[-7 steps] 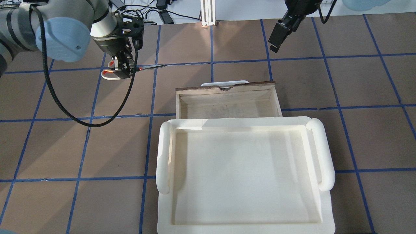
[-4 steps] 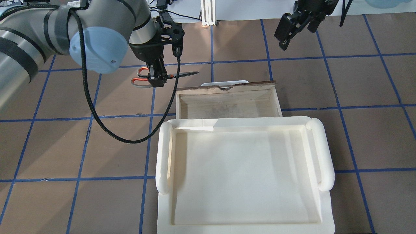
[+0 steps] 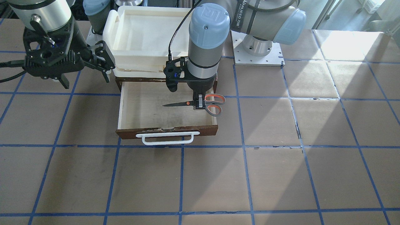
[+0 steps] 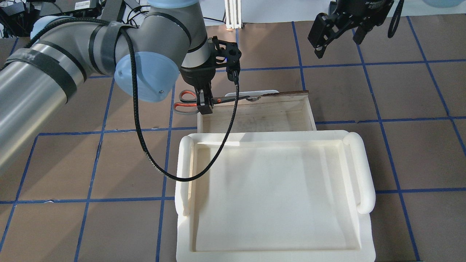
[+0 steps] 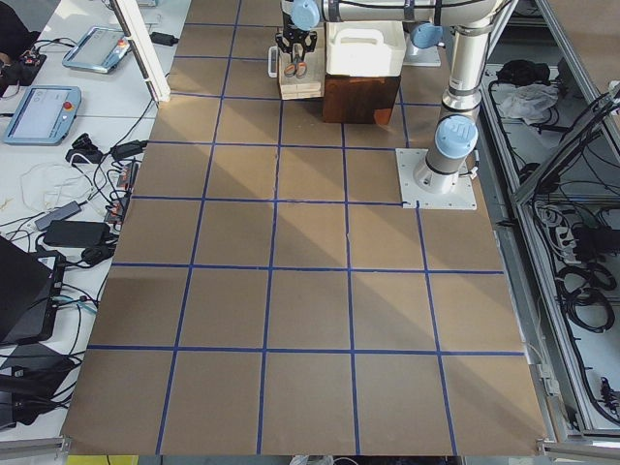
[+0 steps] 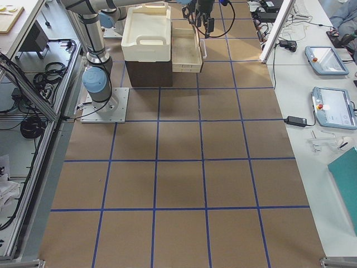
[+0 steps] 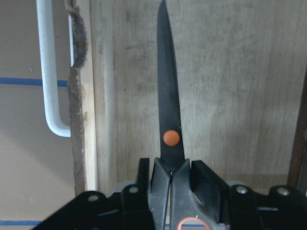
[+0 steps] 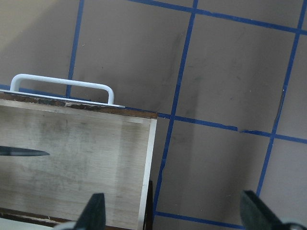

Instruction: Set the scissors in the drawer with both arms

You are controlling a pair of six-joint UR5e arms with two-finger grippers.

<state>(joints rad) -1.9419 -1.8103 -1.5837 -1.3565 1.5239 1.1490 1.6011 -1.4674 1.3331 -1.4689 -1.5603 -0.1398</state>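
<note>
My left gripper [image 4: 204, 105] is shut on the scissors [image 4: 185, 102] just behind the orange pivot dot. It holds them level above the open drawer's [image 4: 309, 109] left side. In the front-facing view the grey and orange handles [image 3: 215, 105] hang over the drawer's side wall and the dark blades point across the pale wood floor [image 3: 147, 106]. The left wrist view shows the blade [image 7: 168, 110] over the drawer floor, with the white bar handle [image 7: 45, 72] to its left. My right gripper [image 4: 338, 34] is open and empty, raised beyond the drawer's far right corner. Its view shows the blade tip [image 8: 24, 152] inside the drawer [image 8: 86, 139].
A large white plastic tray [image 4: 360, 171] with two rolled handles sits on a dark cabinet [image 6: 148, 72], just above the drawer's near part. The table around is brown board with blue tape lines. The left arm's black cable [image 4: 153, 160] loops over the tray's left rim.
The left arm has carried the scissors rightwards, from over the bare table to above the drawer's left edge. The right gripper has shifted slightly to the right.
</note>
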